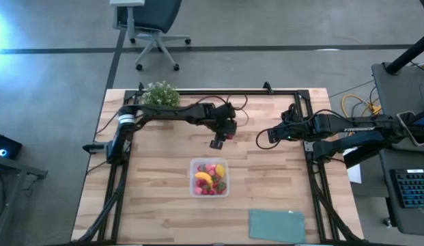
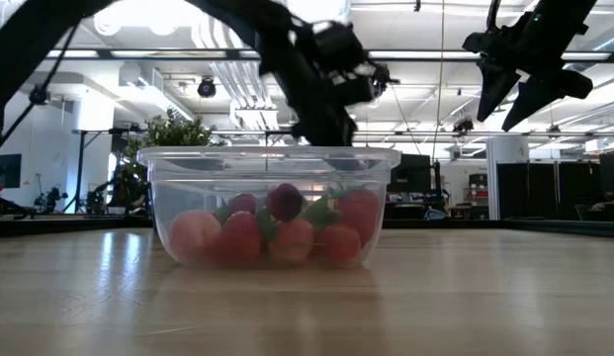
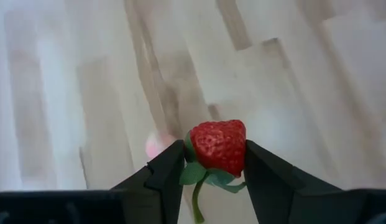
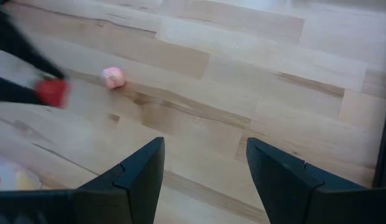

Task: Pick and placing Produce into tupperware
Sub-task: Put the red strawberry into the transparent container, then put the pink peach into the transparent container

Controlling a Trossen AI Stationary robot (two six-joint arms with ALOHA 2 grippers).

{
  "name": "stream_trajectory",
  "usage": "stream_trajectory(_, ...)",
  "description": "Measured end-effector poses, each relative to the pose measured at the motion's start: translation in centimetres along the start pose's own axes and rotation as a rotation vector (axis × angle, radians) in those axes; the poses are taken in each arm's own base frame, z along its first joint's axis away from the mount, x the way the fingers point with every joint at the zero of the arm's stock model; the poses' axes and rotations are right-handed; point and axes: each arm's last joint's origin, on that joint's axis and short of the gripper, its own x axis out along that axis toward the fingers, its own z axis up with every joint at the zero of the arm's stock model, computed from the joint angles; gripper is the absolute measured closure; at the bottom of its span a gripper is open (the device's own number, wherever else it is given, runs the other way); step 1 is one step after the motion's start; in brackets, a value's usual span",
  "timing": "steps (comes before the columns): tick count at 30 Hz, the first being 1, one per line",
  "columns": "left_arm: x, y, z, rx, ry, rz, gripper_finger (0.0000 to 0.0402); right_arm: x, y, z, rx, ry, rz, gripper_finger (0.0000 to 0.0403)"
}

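Wooden table (image 1: 164,212), strawberry (image 3: 219,147) half-hidden between left gripper (image 3: 214,180) fingers

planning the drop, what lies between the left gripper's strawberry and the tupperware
Only bare table in the high view between the strawberry, held by the left gripper, and the tupperware.

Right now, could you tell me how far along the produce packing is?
Mostly done: the tupperware already holds the banana and a heap of red and pink berries. In hand: the left gripper is shut on a strawberry, above the table short of the container. Left: one pink berry lies loose on the wood. The right gripper hangs open, empty.
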Motion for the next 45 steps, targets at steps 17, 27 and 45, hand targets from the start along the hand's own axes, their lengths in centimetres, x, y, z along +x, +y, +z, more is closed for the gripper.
stream_trajectory(17,-10.3,-15.1,1.6,-0.372,0.086,-0.237,0.0272,0.9,0.8,-0.5,-0.185,0.137,0.049,0.0183)
stream_trajectory(27,-5.0,-17.9,-1.1,-0.574,0.18,-0.14,0.0257,3.1,3.3,0.9,-0.257,0.16,0.07,0.0183)
stream_trajectory(45,-14.1,-17.0,-3.2,-0.703,0.042,0.03,0.0135,10.9,8.5,5.1,-0.482,0.302,0.16,0.0183)
